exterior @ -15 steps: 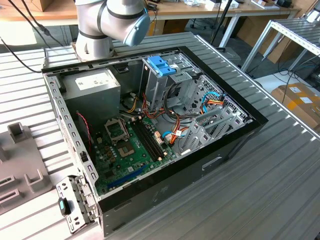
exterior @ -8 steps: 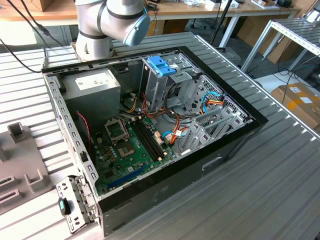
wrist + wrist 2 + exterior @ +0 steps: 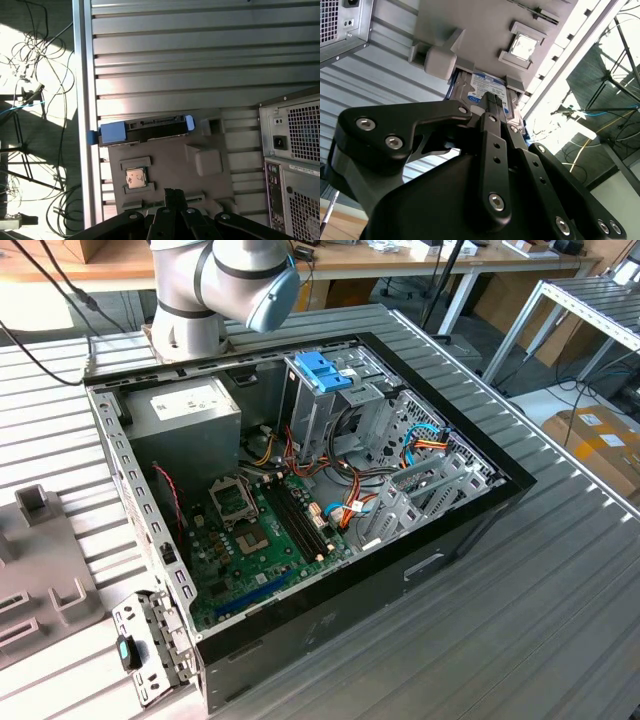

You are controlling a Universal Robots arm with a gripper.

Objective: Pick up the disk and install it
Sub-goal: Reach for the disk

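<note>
Evidently the disk (image 3: 145,129) sits edge-up in a slot of the grey fixture (image 3: 170,157), beside the case (image 3: 295,150), probably so that its flat sides stay free for gripping. The gripper (image 3: 173,192) hangs above, jaws together, holding nothing.

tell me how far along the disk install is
Done: nothing yet. The hard drive sits in the grey fixture on the table, outside the open computer case. In hand: the gripper is poised over the drive; it holds nothing. Left: pickup and installing, neither done.
</note>
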